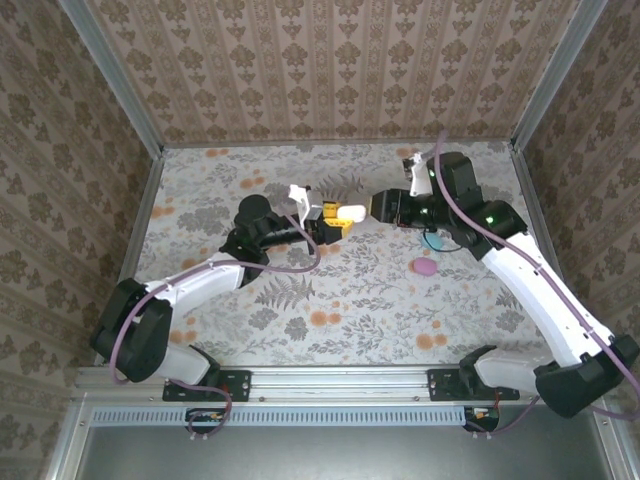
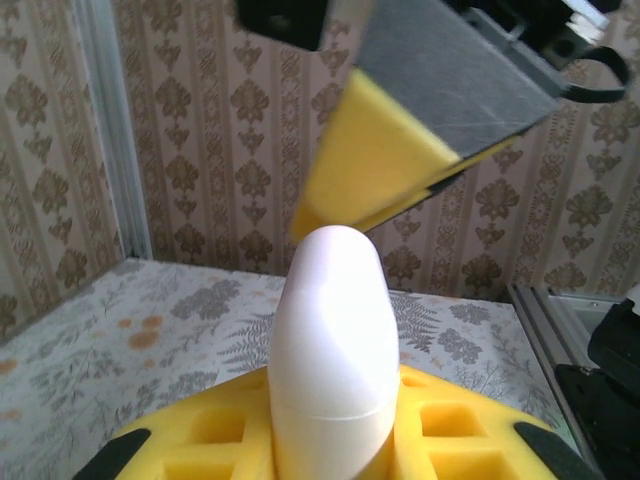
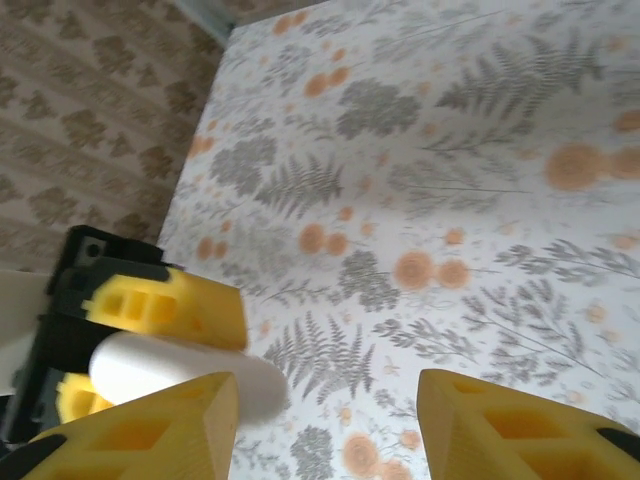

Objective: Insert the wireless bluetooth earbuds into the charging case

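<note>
Floral tablecloth [image 1: 350,300] below: left gripper [image 1: 333,216] pinches a smooth white case [image 2: 330,340], base hidden between yellow foam pads [image 2: 440,430]; right gripper [image 3: 330,430] gapes.

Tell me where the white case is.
The white case is clamped in the left tool, near the middle of the table in the top view, with the open right tool just to its right.

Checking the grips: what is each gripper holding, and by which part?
The left gripper grips the white case by one end, the other end free. The right gripper is open and holds nothing.
</note>
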Motion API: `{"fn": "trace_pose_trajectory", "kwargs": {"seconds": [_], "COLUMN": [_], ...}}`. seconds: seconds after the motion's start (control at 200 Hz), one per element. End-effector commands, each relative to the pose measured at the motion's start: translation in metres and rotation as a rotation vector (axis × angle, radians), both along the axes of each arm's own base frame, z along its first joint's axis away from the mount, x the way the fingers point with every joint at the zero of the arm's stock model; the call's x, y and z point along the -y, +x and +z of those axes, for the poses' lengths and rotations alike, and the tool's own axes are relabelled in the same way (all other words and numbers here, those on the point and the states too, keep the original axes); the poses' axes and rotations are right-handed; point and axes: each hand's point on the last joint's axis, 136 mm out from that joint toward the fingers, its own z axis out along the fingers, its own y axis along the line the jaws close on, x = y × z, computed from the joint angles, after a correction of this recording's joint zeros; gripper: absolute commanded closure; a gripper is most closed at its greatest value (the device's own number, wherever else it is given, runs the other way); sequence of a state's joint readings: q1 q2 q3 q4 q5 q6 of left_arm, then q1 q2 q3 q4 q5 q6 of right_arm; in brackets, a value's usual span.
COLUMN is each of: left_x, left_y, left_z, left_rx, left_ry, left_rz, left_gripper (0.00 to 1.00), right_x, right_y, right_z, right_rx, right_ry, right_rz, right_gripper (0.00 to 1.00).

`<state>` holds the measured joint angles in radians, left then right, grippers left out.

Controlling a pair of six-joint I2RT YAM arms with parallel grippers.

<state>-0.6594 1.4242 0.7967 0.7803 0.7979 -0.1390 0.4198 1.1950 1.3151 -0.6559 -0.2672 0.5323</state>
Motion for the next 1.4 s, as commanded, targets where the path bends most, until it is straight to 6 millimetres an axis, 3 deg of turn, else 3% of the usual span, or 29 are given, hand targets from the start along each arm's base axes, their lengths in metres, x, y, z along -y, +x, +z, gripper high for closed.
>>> {"fn": "trace_pose_trajectory", "kwargs": {"seconds": [0.0, 0.125, 0.535, 0.755, 0.99, 1.205, 1.285, 1.395], "left_x": [0.002, 0.007, 0.004, 0.005, 0.0, -0.005, -0.008, -0.015], "left_y": [0.026, 0.033, 0.055, 0.058, 0.06, 0.064, 0.065, 0.066], "left_z": [-0.022, -0.071, -0.179, -0.21, -0.236, -0.25, -0.254, -0.259], "left_rx": [-0.195, -0.393, -0.668, -0.731, -0.8, -0.842, -0.854, -0.86], "left_ry": [0.063, 0.198, 0.401, 0.479, 0.539, 0.567, 0.58, 0.599], "left_rz": [0.1, 0.117, 0.297, 0.335, 0.369, 0.41, 0.429, 0.456], "left_gripper": [0.75, 0.76, 0.77, 0.77, 0.76, 0.73, 0.66, 0.65], "right_x": [0.032, 0.045, 0.073, 0.098, 0.103, 0.109, 0.111, 0.114], "right_y": [0.011, 0.01, 0.009, 0.007, 0.006, 0.005, 0.004, 0.005], "right_z": [-0.008, -0.027, -0.097, -0.115, -0.124, -0.126, -0.126, -0.127], "right_rx": [0.035, 0.008, -0.101, -0.099, -0.115, -0.114, -0.107, -0.1], "right_ry": [-0.018, -0.009, -0.082, -0.134, -0.147, -0.172, -0.181, -0.192], "right_rz": [-0.163, -0.215, -0.303, -0.389, -0.397, -0.408, -0.412, -0.419], "right_gripper": [0.46, 0.44, 0.43, 0.42, 0.42, 0.42, 0.42, 0.42]}}
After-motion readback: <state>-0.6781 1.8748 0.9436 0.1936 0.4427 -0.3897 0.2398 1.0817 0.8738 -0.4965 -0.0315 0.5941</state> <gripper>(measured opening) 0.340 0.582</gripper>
